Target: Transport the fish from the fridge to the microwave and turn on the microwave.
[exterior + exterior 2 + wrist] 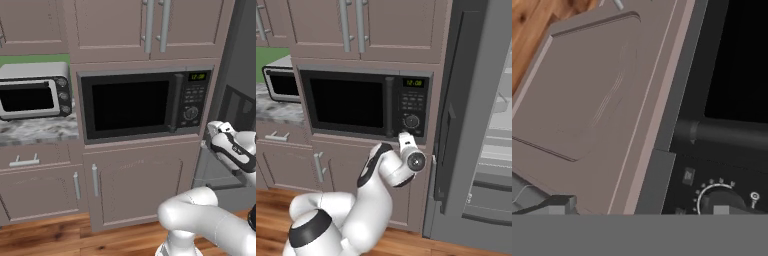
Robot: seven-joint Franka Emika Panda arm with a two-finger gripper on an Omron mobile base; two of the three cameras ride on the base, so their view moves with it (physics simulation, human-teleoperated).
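Note:
The microwave (135,105) is built into the cabinet wall, its dark window door shut and its green display lit. My gripper (404,136) sits close to its lower right corner, just under the round knob (412,121). In the hand view the gripper (642,207) is open, its tips wide apart with nothing between them, and the knob (722,199) and door handle (727,132) are right in front. The fridge (456,115) stands to the right with its door swung open, showing pale shelves (498,135). The fish is out of view.
A silver toaster oven (32,92) sits on the marble counter (37,130) to the left. Cabinet doors (140,185) lie below the microwave, with more above. The open fridge door (448,150) stands close to the right of my arm. The floor is wood.

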